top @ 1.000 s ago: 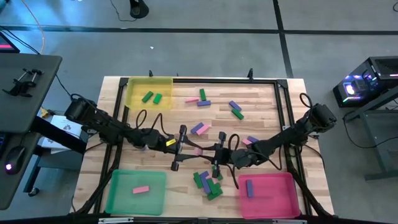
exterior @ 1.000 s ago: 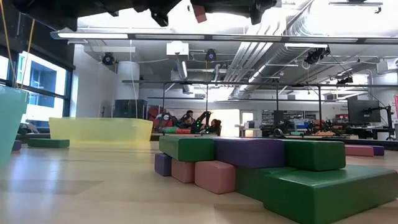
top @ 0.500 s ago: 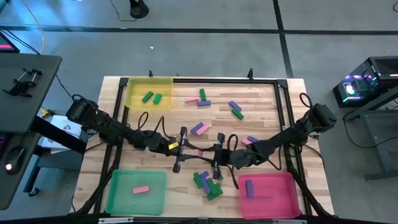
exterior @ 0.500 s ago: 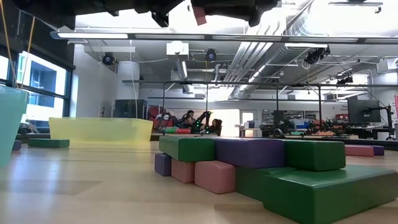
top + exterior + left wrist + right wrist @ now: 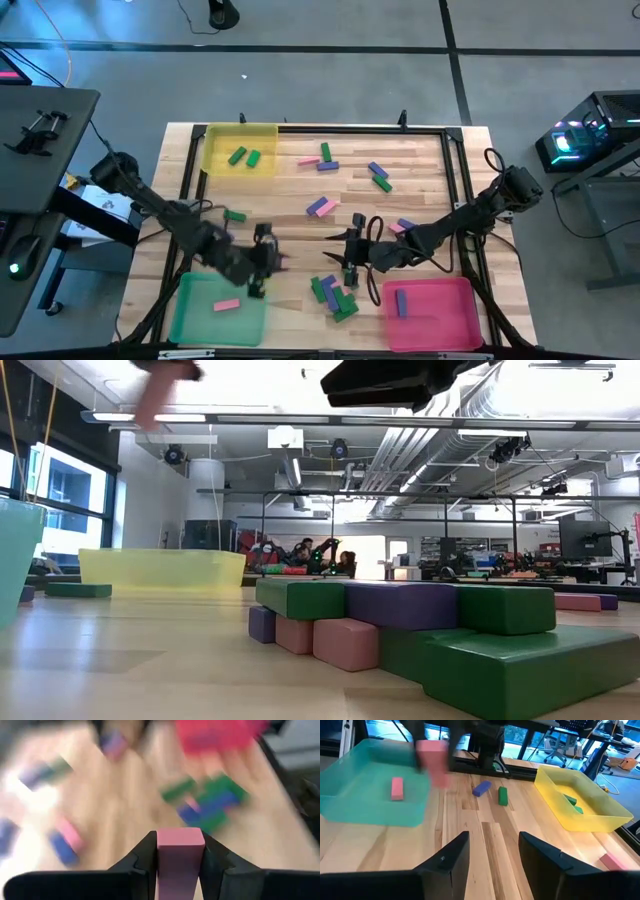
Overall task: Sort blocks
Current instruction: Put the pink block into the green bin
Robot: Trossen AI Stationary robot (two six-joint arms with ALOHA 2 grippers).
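Blocks here look like light, stiff little bars with smooth flat faces, so my guess is they stay put in a firm pinch but could turn or slide out if caught near a corner; the safest hold is across the two long sides at mid-length.

Trays first: the green tray (image 5: 218, 308) lies just below and beside the left gripper (image 5: 262, 272), with one pink bar (image 5: 227, 304) already in it. The pink-red tray (image 5: 432, 310) sits just below and to the outer side of the right gripper (image 5: 350, 262) and holds one purple bar (image 5: 401, 301). The yellow tray (image 5: 240, 148) is far from both, at the table's back corner, with two green bars inside.

A heap of green, purple and pink blocks (image 5: 335, 293) lies just below the right gripper, between the two grippers. Other bars are scattered farther back on the table.

The left gripper is clamped on a pink block (image 5: 180, 851), its fingers (image 5: 146, 856) pressed flat against the bar's long sides. The right gripper hangs with its fingers spread and nothing between them.

Half a second ago the left gripper was out at the table's middle, close beside the right one; now it has swung back toward its own side and sits at the near edge of the green tray, carrying the pink block with it. The right arm has barely moved.
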